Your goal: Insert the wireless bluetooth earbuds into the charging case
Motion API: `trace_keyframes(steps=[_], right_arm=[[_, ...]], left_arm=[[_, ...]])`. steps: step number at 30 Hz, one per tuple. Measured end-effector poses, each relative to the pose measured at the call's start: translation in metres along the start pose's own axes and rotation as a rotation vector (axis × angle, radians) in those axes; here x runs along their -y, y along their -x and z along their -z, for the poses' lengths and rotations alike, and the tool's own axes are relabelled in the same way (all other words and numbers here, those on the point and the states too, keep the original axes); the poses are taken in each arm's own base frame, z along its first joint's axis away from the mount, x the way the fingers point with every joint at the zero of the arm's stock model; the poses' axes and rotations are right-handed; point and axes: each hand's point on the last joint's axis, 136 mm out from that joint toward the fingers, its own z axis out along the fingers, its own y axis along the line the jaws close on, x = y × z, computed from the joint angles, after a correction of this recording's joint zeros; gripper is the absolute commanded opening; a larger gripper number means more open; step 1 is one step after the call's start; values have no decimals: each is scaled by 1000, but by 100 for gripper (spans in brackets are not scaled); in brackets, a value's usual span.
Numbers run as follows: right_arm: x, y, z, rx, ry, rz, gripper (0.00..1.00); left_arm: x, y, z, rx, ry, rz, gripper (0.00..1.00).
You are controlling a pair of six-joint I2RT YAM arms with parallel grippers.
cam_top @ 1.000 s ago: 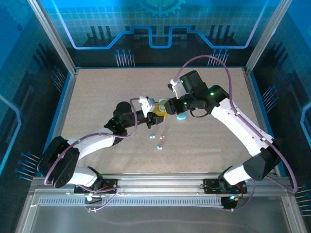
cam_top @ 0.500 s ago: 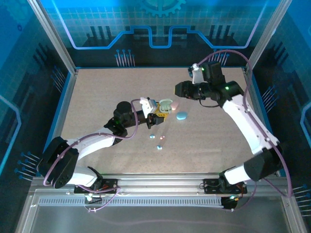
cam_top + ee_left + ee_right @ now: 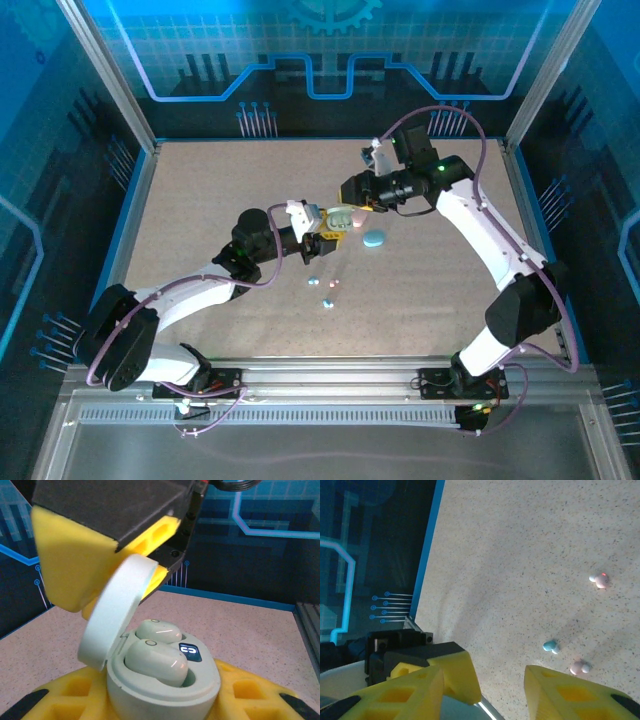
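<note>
Charging case [image 3: 165,687], lid [image 3: 117,610] raised, two pale earbuds [image 3: 156,662] seated, pinched by left gripper [image 3: 327,240]; right gripper [image 3: 490,680] spread around lid; loose earbuds [image 3: 550,646] lie on table [image 3: 530,540]; risk: a bumped lid could twist case from grip.

My left arm [image 3: 195,293] and right arm [image 3: 497,245] show white shells, black joints, purple cables [image 3: 440,108]; yellow pads line my right gripper [image 3: 502,690].
</note>
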Motion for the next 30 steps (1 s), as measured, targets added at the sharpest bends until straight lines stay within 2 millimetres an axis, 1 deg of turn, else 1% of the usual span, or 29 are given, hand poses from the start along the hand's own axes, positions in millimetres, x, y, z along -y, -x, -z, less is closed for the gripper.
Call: trace_keyframes(steps=[6, 12, 17, 22, 27, 30], right_arm=[[-3, -21, 3, -35, 57, -15, 51], [-10, -39, 8, -62, 185, -52, 55], [-17, -45, 5, -99, 306, -81, 54], [-22, -44, 5, -108, 371, -106, 45], [-25, -38, 8, -105, 408, -127, 28], [-24, -36, 9, -102, 411, -142, 21]], left_arm=[[-1, 2, 0, 7, 4, 4, 32], [-1, 6, 0, 21, 4, 23, 32], [0, 10, 0, 40, -1, 43, 33], [0, 13, -1, 57, -8, 55, 33], [-4, 20, 0, 76, 1, 58, 36], [-5, 20, 0, 77, 5, 57, 39]])
